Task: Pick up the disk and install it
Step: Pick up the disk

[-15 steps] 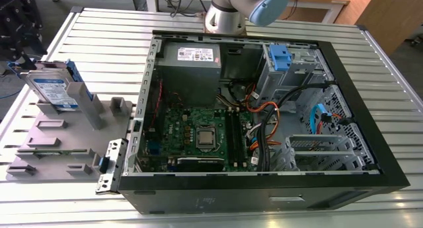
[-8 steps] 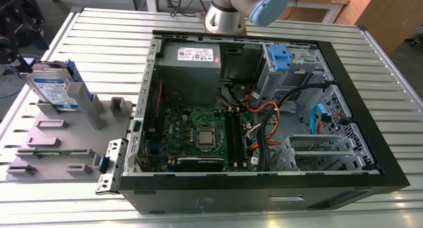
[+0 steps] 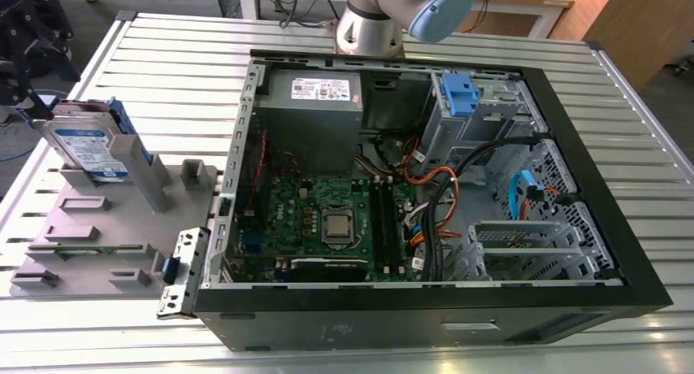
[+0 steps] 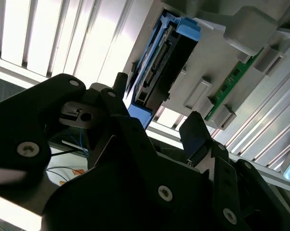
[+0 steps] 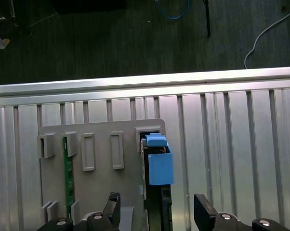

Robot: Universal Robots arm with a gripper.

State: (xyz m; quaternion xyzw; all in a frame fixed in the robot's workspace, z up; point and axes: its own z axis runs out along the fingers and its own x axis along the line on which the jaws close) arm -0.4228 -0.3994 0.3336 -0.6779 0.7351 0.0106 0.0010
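- Step in hand, as I judge it: grasping the disk [image 3: 93, 150]. It stands on edge in a slot of the grey fixture [image 3: 103, 228], on the exterior view's left of the open computer case [image 3: 607, 187], not yet lifted.
- Gripper [image 5: 157, 209] is spread wide and holds nothing. Its fingers [image 5: 203, 211] sit either side of the disk's upper edge, apart from it in both wrist views.
- To do it well: centre the disk between the fingers and close squarely on the flat faces, not the blue bracket [image 5: 159, 166], so it doesn't cock in the slot.
- Pose: wrist hangs above the fixture, pointing down.
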